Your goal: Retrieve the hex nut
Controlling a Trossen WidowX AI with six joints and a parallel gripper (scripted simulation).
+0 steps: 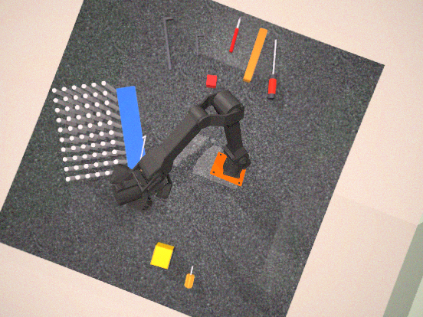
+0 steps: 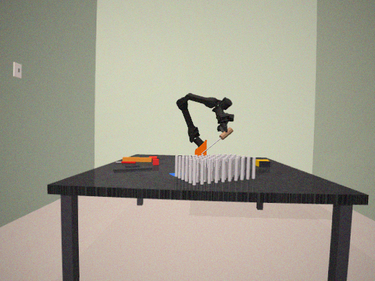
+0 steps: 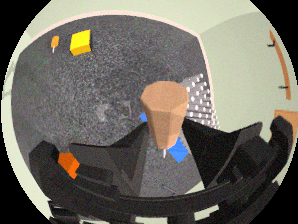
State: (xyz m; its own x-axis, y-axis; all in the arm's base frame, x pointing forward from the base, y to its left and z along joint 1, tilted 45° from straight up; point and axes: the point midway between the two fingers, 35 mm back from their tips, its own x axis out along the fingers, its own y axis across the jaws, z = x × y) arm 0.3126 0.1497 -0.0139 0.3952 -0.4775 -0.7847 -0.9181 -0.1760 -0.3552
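Observation:
My gripper (image 2: pixel 223 129) is shut on the wooden handle (image 2: pixel 226 133) of a thin metal pick and holds it in the air above the near edge of the spacer field. The pick's shaft (image 2: pixel 210 145) slants down over the blue strip. In the overhead view the shaft's pale end (image 1: pixel 143 146) shows over the blue taped strip (image 1: pixel 131 126). The white standing spacers (image 1: pixel 88 130) form a grid left of the strip and all stand upright (image 2: pixel 214 167). In the wrist view the handle (image 3: pixel 162 115) sits between my fingers. The hex nut is hidden among the spacers.
At the far side lie a long dark hook (image 1: pixel 167 42), a short dark hook (image 1: pixel 198 35), a red screwdriver (image 1: pixel 234 35), an orange bar (image 1: pixel 255 54), a red-handled screwdriver (image 1: pixel 272 76) and a red cube (image 1: pixel 211 80). A yellow block (image 1: pixel 162 255) and a small orange screwdriver (image 1: pixel 189 279) lie near the front.

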